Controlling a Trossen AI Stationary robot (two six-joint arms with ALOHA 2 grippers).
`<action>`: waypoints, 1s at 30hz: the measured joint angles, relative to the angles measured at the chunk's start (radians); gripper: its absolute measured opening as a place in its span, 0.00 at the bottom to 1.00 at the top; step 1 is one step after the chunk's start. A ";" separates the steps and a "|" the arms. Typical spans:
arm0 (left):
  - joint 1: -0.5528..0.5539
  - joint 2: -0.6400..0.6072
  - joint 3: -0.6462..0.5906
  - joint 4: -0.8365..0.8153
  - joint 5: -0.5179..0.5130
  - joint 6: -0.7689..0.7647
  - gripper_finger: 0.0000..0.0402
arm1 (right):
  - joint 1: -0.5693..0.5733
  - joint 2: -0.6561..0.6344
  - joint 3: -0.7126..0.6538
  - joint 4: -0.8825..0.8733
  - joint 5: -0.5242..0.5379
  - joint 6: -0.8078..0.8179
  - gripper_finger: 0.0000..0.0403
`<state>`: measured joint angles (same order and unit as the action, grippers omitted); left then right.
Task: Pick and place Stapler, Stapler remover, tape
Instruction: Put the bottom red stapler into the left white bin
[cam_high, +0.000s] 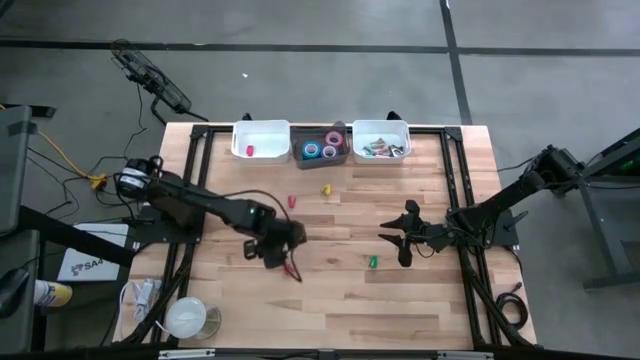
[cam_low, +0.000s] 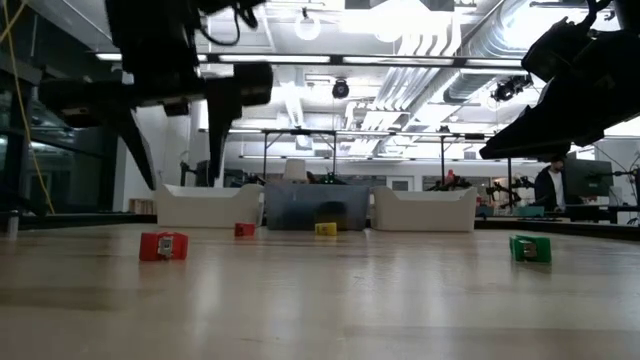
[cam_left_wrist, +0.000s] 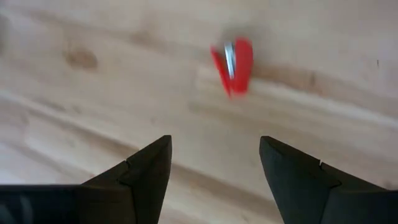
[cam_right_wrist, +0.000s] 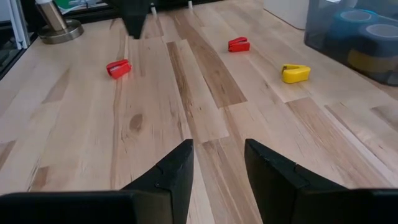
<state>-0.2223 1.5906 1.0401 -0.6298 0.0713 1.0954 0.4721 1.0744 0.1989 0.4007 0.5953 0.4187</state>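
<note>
One small red stapler, likely light, rigid, slippery; pinch its flanks; left gripper spread empty, twelve o'clock

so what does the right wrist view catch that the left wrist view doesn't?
Right wrist only: a second small red plastic piece, a small yellow plastic piece, a grey translucent bin holding the rolls of tape, and the open right claw.
Left wrist only: nothing.
Both: the light wooden tabletop, the small red plastic piece and part of the left claw.
</note>
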 joint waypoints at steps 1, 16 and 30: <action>-0.016 0.000 0.000 0.016 -0.001 0.000 0.59 | 0.000 0.000 0.000 0.000 0.000 0.000 0.34; -0.139 0.132 0.000 0.168 -0.038 0.000 0.59 | 0.000 0.000 0.000 -0.002 0.000 -0.008 0.34; -0.137 0.174 0.000 0.192 -0.055 -0.079 0.59 | 0.000 0.000 0.000 -0.011 0.000 -0.007 0.34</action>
<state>-0.3598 1.7644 1.0401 -0.4373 0.0160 1.0165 0.4723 1.0744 0.1989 0.3893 0.5949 0.4117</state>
